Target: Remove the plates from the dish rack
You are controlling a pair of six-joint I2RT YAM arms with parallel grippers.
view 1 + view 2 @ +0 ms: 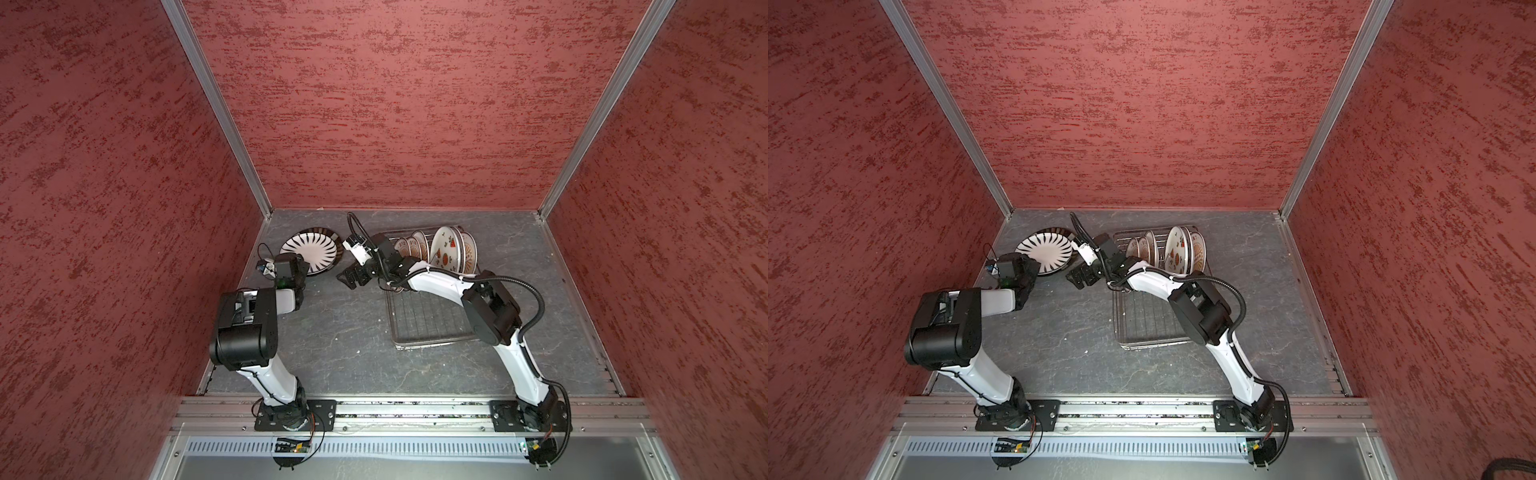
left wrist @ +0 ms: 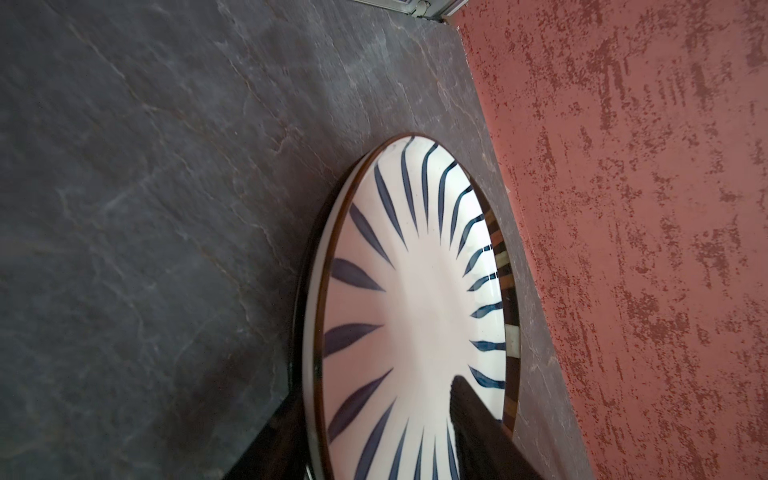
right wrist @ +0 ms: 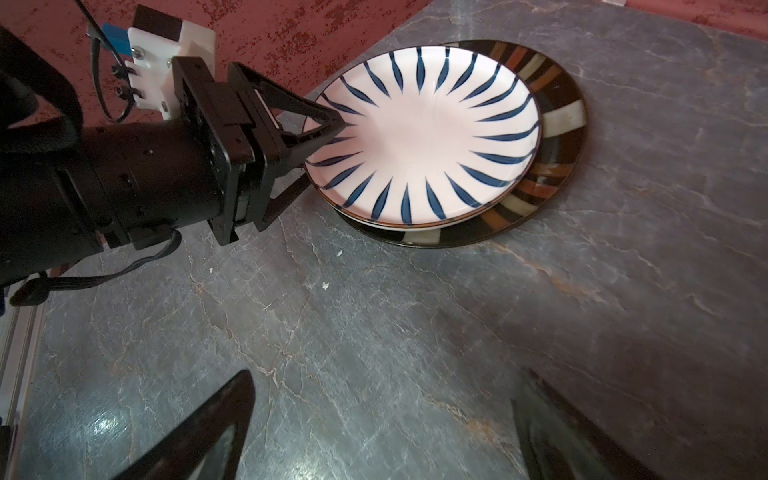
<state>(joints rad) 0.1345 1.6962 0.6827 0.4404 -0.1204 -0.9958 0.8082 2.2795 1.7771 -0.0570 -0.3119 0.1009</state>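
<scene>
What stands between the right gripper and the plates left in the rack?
Nothing visible does. The open right gripper hangs over the table beside the dish rack; the plates stand on edge at the rack's far end, unblocked.

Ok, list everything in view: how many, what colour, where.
striped plate: one, white with blue rays, on the dark plate
dark plate: one, black, brown and cream, table's far left
racked plates: about six, white with orange and red, upright at rack's far end
dish rack: one, silver wire, right of the stack
table: one, grey, under everything
walls: three, red, around the table
left fingers: black, apart around the striped plate's rim
right fingers: black, open, empty, above the table
</scene>
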